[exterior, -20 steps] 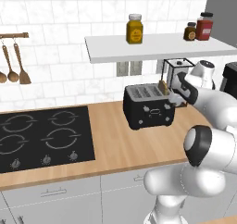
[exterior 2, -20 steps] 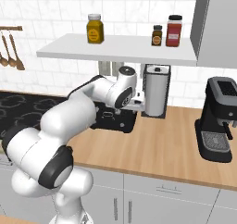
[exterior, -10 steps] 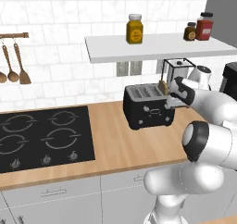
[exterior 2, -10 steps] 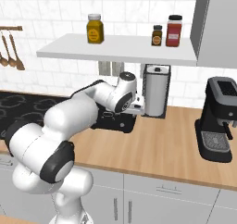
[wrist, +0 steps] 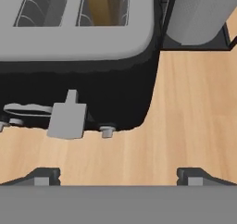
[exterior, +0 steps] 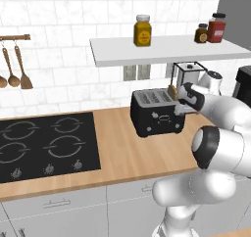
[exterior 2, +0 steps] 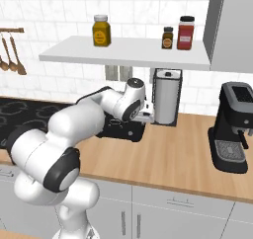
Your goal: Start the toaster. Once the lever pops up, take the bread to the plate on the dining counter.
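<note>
Lighting: bright, even, diffuse.
Shadows: faint, soft beneath the shelf point(exterior: 162, 49).
Glare: none.
Focus: sharp, rendered; edges slightly jagged.

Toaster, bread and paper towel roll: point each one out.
toaster point(exterior: 158, 118): left base view, on its black long face.
bread point(wrist: 102, 5): hand view, on the tan slice inside the slot.
paper towel roll point(exterior 2: 166, 96): right base view, on the middle of the white roll.
</note>
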Motion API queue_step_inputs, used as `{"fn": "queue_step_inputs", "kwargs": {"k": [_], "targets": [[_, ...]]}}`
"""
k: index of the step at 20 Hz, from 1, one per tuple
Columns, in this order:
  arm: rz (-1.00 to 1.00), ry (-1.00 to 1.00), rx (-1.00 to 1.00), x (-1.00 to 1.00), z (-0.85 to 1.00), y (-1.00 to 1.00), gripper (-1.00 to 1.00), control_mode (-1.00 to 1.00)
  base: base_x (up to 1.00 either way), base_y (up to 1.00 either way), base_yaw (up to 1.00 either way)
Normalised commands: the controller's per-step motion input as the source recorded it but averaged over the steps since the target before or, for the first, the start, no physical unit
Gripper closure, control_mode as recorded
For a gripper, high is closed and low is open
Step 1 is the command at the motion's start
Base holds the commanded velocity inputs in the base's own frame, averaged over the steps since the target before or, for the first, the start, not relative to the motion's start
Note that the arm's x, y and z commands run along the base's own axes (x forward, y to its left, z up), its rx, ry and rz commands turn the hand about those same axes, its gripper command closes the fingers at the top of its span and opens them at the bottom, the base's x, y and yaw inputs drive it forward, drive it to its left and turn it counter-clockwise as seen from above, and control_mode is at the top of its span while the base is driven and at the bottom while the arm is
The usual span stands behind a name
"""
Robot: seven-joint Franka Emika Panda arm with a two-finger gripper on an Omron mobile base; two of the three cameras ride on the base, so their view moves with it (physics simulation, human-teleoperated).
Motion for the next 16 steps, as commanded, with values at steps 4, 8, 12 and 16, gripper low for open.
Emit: {"fn": "queue_step_inputs", "kwargs": {"k": [4,8,12,16], "targets": [[0.0,0.0,0.0,0.35,0.0,0.0,-1.0,-1.0,0.0,0.0,0.0],[0.0,0.0,0.0,0.19,0.0,0.0,-1.0,-1.0,0.0,0.0,0.0],[0.0,0.0,0.0,0.04,-0.09,0.0,-1.0,-1.0,0.0,0.0,0.0],[0.0,0.0,0.0,0.0,-0.13,0.0,-1.0,-1.0,0.0,0.0,0.0]]}}
